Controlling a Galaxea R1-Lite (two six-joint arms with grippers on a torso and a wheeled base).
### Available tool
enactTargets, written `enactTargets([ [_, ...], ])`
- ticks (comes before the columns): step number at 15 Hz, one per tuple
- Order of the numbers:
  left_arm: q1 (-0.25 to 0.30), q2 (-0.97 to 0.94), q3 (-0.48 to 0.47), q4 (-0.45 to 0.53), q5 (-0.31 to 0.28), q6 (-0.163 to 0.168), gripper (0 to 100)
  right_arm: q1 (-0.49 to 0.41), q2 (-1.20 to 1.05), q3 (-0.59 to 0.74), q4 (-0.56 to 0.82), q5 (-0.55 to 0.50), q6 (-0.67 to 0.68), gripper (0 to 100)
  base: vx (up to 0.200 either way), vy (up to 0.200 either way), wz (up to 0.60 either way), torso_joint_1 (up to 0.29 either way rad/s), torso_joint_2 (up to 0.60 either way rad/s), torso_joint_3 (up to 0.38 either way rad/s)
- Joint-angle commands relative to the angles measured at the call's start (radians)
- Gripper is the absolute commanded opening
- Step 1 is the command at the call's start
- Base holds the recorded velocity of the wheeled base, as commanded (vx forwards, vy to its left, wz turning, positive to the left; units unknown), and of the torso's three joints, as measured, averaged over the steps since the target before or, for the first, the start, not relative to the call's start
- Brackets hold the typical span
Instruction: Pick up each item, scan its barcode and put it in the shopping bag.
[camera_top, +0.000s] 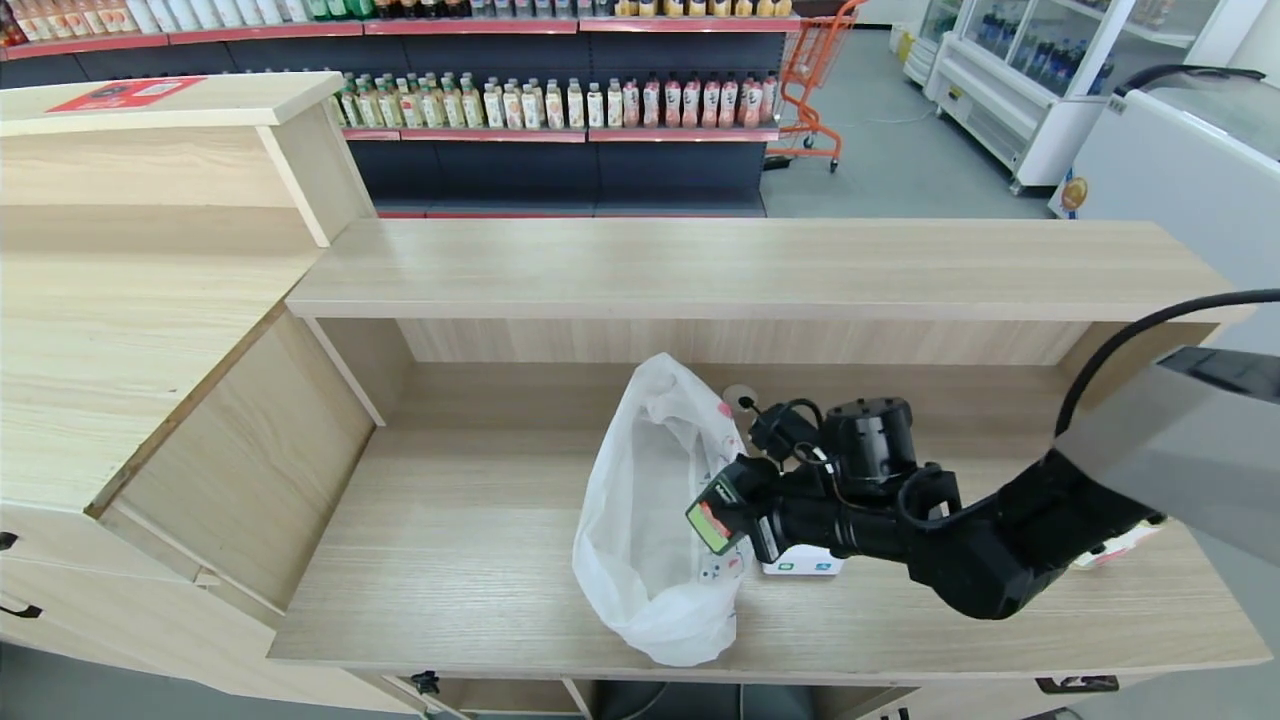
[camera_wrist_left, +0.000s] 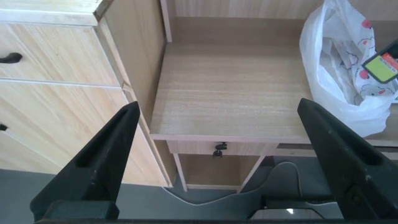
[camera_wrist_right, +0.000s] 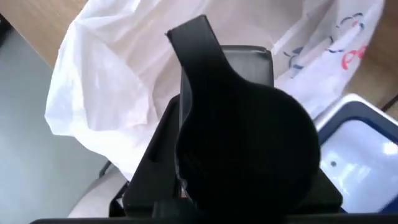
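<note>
A white plastic shopping bag (camera_top: 650, 520) stands open on the lower wooden counter (camera_top: 470, 560). My right gripper (camera_top: 735, 510) is at the bag's mouth, shut on a small black item with a green and red label (camera_top: 715, 515). The left wrist view shows that label (camera_wrist_left: 380, 65) against the bag (camera_wrist_left: 348, 68). In the right wrist view the dark item (camera_wrist_right: 242, 143) hangs just over the bag (camera_wrist_right: 106, 81). My left gripper (camera_wrist_left: 219, 106) is open and holds nothing, high above the counter's front edge, left of the bag.
A white and blue scanner box (camera_top: 800, 562) sits right beside the bag, under my right arm. A pink and white packet (camera_top: 1115, 548) lies farther right. A raised shelf (camera_top: 760, 265) runs behind. Drawers (camera_wrist_left: 50, 74) flank the counter's left.
</note>
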Motion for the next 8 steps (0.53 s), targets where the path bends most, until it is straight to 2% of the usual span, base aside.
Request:
enactTargets([
  [1,0.000,0.000,0.000,-0.001,0.000,0.000,100,0.044,0.128,-0.020,-0.055,-0.001,-0.056,0,0.000,0.000,0.00,0.000,0.00,0.000],
  [8,0.000,0.000,0.000,-0.001,0.000,0.000,100,0.080,0.264,-0.130,-0.069,-0.006,-0.225,0,0.000,0.000,0.00,0.000,0.00,0.000],
])
